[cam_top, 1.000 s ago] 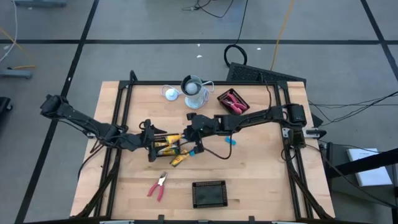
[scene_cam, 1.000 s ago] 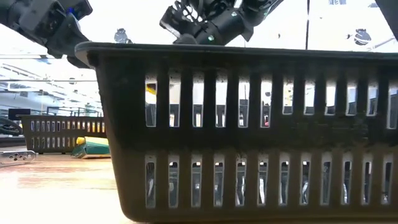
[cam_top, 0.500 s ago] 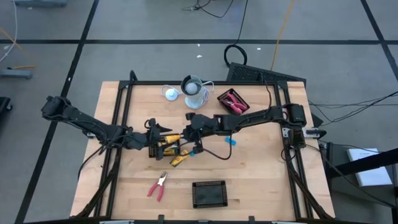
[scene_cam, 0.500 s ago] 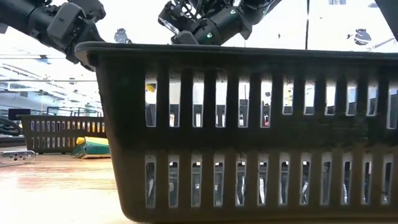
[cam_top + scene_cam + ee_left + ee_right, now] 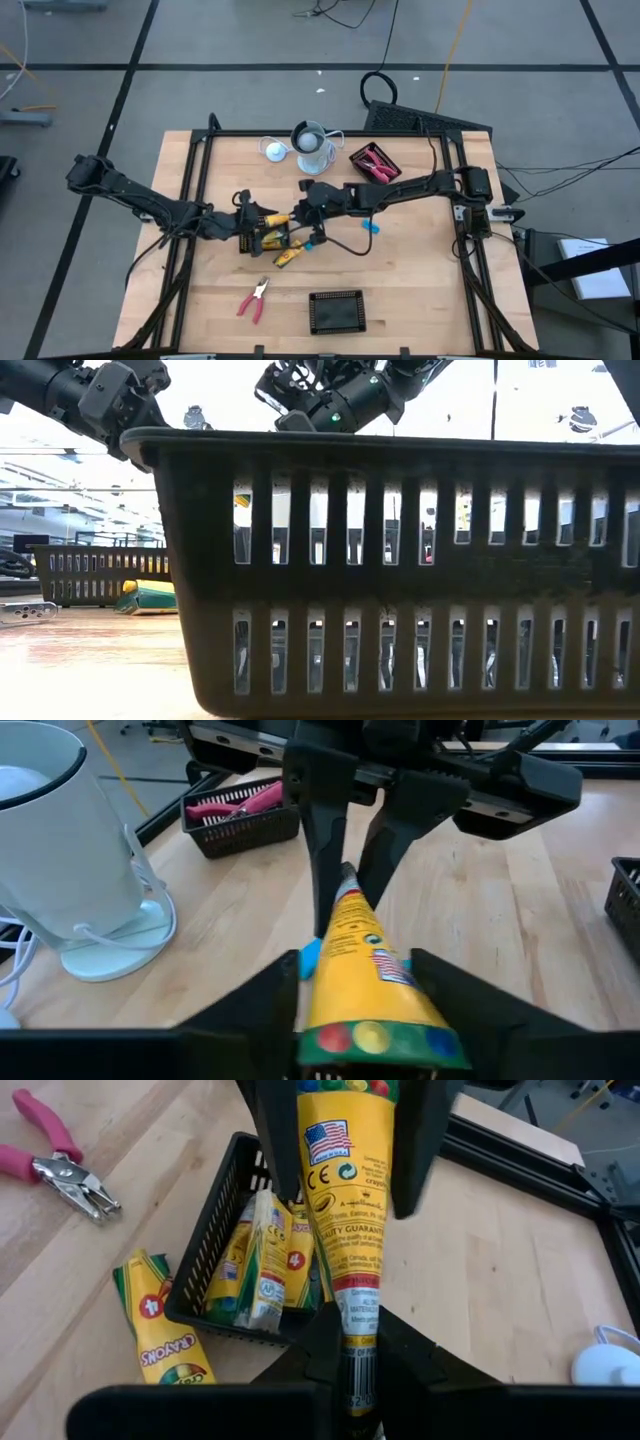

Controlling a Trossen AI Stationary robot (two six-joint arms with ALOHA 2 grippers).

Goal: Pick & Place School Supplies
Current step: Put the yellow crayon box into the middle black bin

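A yellow crayon box [image 5: 277, 219] [image 5: 355, 960] [image 5: 345, 1210] hangs in the air over the table's middle, between both grippers. My right gripper [image 5: 295, 214] [image 5: 355, 1322] is shut on its narrow end. My left gripper [image 5: 262, 221] [image 5: 355, 965] is closing around its wide end. Below them a black mesh tray [image 5: 262, 240] [image 5: 215, 1240] holds several more crayon boxes. Another crayon box [image 5: 288, 257] [image 5: 160, 1340] lies flat on the table beside the tray. Red-handled pliers [image 5: 254, 298] [image 5: 55, 1165] lie near the table's near edge. Light-blue pieces [image 5: 371, 227] lie to the right. My left gripper is closing on the crayon box's wide end [image 5: 375, 1020], one finger [image 5: 275, 1140] on each long side, coming level from the table's left, along the box. My right gripper pinches the box's narrow end [image 5: 352, 1305] between its fingers [image 5: 320, 850], coming level from the right. The box is lifted clear, roughly level.
A second black tray [image 5: 336, 311] stands at the near edge and fills the low view [image 5: 380, 580]. A third tray with red pliers [image 5: 375, 163] [image 5: 240, 810] sits at the far right. The pale cup [image 5: 312, 148] [image 5: 60, 850] and white disc [image 5: 274, 150] stand at the far edge.
My left gripper has moved toward the table's right, up to the crayon box held by my right gripper, and its fingers have closed in on the box's wide end. My right gripper and the box have stayed where they were.
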